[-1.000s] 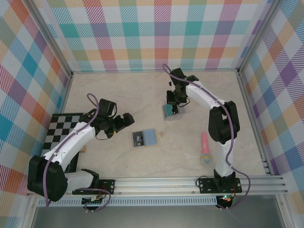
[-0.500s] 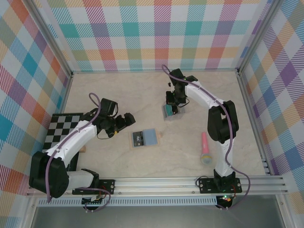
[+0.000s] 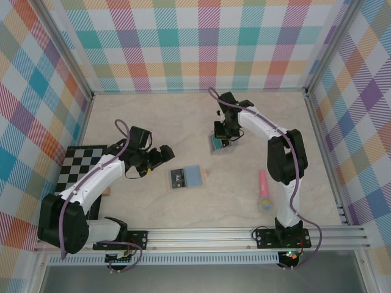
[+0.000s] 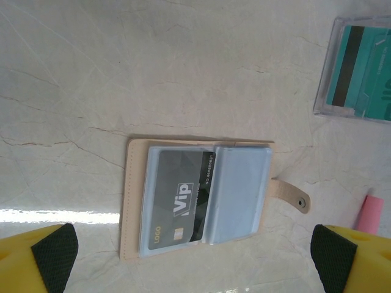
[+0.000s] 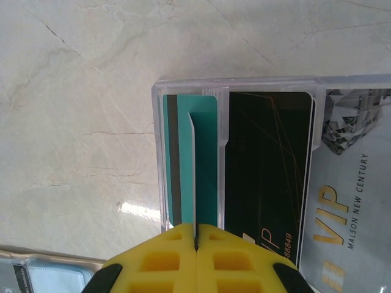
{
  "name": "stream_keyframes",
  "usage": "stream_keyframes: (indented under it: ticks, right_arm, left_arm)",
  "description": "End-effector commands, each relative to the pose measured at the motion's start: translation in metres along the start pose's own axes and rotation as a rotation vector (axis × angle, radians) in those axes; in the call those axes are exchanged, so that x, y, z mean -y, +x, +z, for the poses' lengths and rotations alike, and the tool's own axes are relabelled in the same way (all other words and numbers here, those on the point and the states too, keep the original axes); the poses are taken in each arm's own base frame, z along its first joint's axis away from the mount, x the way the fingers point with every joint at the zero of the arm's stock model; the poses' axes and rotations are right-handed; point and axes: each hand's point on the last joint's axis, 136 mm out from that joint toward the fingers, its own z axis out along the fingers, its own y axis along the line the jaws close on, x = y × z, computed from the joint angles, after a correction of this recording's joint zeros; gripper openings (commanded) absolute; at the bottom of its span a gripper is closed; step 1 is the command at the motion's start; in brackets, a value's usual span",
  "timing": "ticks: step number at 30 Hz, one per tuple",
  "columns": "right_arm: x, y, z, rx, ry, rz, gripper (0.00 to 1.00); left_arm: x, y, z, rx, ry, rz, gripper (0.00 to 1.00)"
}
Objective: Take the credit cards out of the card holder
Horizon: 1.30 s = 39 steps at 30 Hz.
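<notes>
left gripper (image 3: 157, 159): wide apart near open tan leather card holder (image 4: 241, 189), mid-table | inside: dark grey VIP card (image 4: 180, 198) | right gripper (image 5: 196, 235): clamped on teal plastic card (image 5: 204, 177) over clear plastic box (image 5: 244, 82)

Pastel plaid walls (image 3: 195, 43) enclose a pale marble-patterned table (image 3: 153, 116) (glare (image 4: 55, 215) streaks it), aluminium rail (image 3: 208, 235) in front.

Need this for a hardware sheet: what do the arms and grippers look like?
The left arm and right arm have white links, black joints and a purple cable each. Their fingers are yellow with black pads.
</notes>
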Motion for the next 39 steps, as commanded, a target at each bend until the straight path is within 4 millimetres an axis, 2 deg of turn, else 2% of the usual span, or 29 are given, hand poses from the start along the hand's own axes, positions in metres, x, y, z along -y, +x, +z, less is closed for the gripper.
stream_keyframes:
  ticks: [1, 6, 11, 15, 19, 24, 30, 31, 35, 39]
  right_arm:
    - [-0.004, -0.011, -0.011, 0.039, -0.013, -0.006, 0.05]
    - [-0.005, -0.014, -0.019, 0.064, -0.014, 0.01, 0.23]
    - [-0.01, -0.01, -0.043, 0.108, -0.051, 0.027, 0.34]
    - [-0.016, 0.006, -0.062, 0.108, -0.108, 0.058, 0.39]
    - [-0.034, 0.033, -0.068, 0.077, -0.182, 0.085, 0.41]
    - [-0.073, 0.07, -0.063, 0.022, -0.224, 0.04, 0.41]
    - [-0.124, 0.106, -0.04, -0.07, -0.283, -0.032, 0.41]
    - [-0.131, 0.111, -0.034, -0.09, -0.297, -0.038, 0.4]
    - [-0.147, 0.121, -0.017, -0.149, -0.368, -0.019, 0.34]
    - [-0.156, 0.126, -0.004, -0.192, -0.423, -0.002, 0.3]
  left_arm:
    - [0.004, -0.005, -0.002, 0.003, 0.019, -0.001, 1.0]
    - [0.004, -0.004, 0.0, -0.003, 0.021, -0.006, 1.0]
    - [0.003, 0.0, 0.002, -0.02, 0.025, -0.015, 1.0]
    - [0.002, 0.005, 0.007, -0.049, 0.031, -0.027, 1.0]
    - [0.0, 0.016, 0.015, -0.093, 0.029, -0.034, 0.96]
    - [-0.001, 0.032, 0.028, -0.148, 0.013, -0.032, 0.88]
    - [-0.005, 0.045, 0.043, -0.187, -0.023, -0.025, 0.76]
    - [-0.005, 0.046, 0.045, -0.189, -0.027, -0.026, 0.71]
    - [-0.009, 0.048, 0.053, -0.19, -0.042, -0.048, 0.54]
    - [-0.007, 0.047, 0.06, -0.19, -0.031, -0.06, 0.44]
